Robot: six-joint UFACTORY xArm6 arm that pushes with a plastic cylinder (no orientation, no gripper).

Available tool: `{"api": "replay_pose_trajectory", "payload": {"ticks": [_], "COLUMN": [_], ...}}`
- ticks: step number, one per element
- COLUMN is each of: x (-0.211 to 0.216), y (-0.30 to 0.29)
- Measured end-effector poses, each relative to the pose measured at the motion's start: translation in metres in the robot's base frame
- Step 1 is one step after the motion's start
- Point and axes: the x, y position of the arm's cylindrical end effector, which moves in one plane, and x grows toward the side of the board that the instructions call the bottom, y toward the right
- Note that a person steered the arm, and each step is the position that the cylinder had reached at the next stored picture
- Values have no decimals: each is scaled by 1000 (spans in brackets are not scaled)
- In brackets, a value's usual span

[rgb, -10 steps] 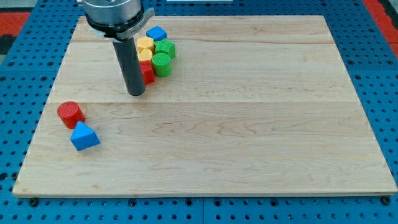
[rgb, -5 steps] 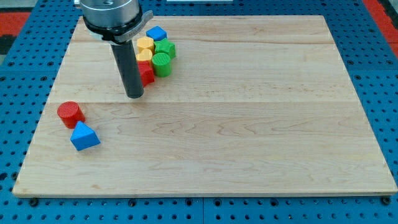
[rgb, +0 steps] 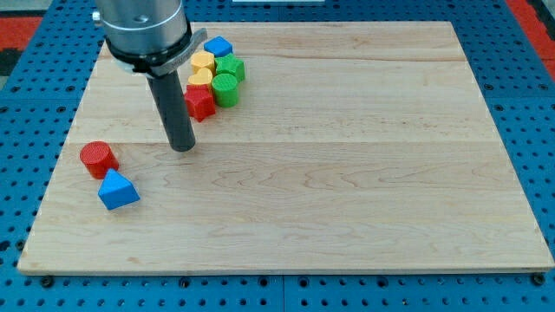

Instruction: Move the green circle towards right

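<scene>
The green circle (rgb: 225, 88) lies in a tight cluster near the view's top left, just right of a red block (rgb: 200, 102). Above it sit another green block (rgb: 231, 68), two yellow blocks (rgb: 202, 62) (rgb: 200, 78) and a blue block (rgb: 218, 46). My tip (rgb: 182, 146) rests on the board below and to the left of the cluster, apart from the red block and about fifty pixels left of and below the green circle.
A red cylinder (rgb: 98, 158) and a blue triangular block (rgb: 117, 190) lie at the view's left, below and left of my tip. The wooden board (rgb: 347, 173) sits on a blue pegboard; its left edge is near those two blocks.
My tip has slid a little down and to the left, away from the red block in the cluster. No block has moved.
</scene>
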Motion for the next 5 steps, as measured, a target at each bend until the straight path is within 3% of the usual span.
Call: {"api": "replay_pose_trajectory", "payload": {"ticks": [2, 4, 5], "x": [5, -31, -51], "y": [-41, -70, -58]}}
